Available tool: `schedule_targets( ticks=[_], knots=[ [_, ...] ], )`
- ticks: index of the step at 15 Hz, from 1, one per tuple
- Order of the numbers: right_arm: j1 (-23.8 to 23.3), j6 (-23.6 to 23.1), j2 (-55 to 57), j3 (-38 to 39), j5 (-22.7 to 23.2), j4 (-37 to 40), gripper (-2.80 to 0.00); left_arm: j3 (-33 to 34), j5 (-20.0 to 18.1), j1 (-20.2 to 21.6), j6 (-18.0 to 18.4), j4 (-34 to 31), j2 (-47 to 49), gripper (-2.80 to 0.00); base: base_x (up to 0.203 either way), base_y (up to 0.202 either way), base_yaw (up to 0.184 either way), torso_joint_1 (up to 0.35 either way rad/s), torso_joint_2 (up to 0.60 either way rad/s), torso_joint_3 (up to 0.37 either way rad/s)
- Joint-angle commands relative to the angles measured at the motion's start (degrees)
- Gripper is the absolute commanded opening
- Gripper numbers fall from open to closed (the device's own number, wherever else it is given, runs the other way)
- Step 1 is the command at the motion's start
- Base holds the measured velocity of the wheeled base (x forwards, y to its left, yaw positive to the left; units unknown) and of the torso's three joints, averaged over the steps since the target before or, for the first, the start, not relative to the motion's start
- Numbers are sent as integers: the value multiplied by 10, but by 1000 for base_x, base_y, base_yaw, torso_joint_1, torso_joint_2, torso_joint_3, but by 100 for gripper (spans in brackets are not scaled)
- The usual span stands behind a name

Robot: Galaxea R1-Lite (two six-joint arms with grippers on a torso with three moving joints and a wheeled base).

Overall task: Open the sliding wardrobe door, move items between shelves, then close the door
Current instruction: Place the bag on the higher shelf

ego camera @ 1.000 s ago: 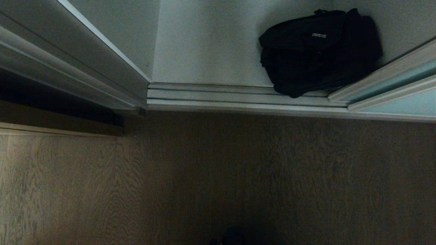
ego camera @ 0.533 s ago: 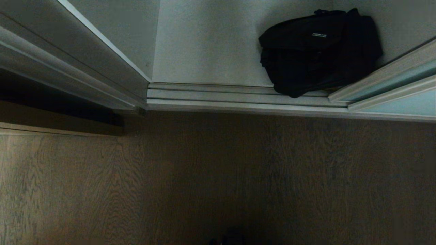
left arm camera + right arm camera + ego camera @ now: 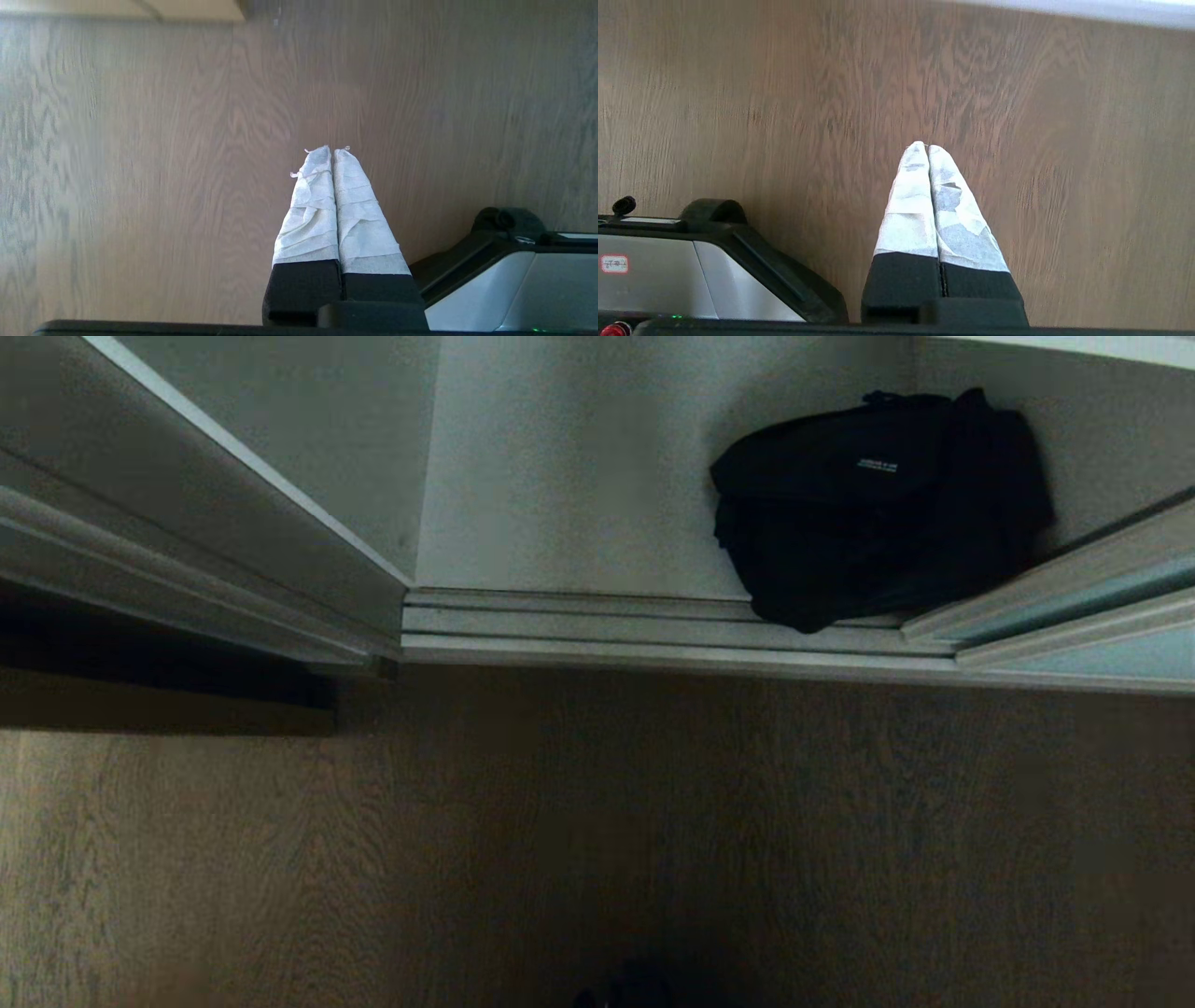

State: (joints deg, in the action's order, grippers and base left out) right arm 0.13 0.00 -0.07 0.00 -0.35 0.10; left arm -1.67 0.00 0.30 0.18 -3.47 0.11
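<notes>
Black bag (image 3: 878, 499) is sitting at upper right of the head frame on the grey-white shelf (image 3: 560, 495), its lower edge overhanging the door track (image 3: 653, 630); the sliding wardrobe door (image 3: 1102, 607) is standing pushed to the right edge, opening uncovered. Left gripper (image 3: 332, 151) and right gripper (image 3: 924, 145) are both hanging over bare wood floor (image 3: 653, 821), pads pressed together, gripping nothing, neither showing in the head frame. Judging the right arm nearer, since the bag is lying ahead and right
</notes>
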Motion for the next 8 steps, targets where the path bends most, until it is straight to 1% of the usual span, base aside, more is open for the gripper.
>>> schedule_targets(
  ticks=[1,4,5,8],
  knots=[
    [0,0,-1,0,0,0,-280,0,0,0,0,0,0,-280,197,0,2,-2,0,3],
    [0,0,-1,0,0,0,-280,0,0,0,0,0,0,-280,191,0,1,3,-1,5],
    [0,0,-1,1,0,0,-280,0,0,0,0,0,0,-280,113,0,6,7,-2,0],
    [0,0,-1,0,0,0,-280,1,0,0,0,0,0,-280,0,0,0,0,0,0]
  ],
)
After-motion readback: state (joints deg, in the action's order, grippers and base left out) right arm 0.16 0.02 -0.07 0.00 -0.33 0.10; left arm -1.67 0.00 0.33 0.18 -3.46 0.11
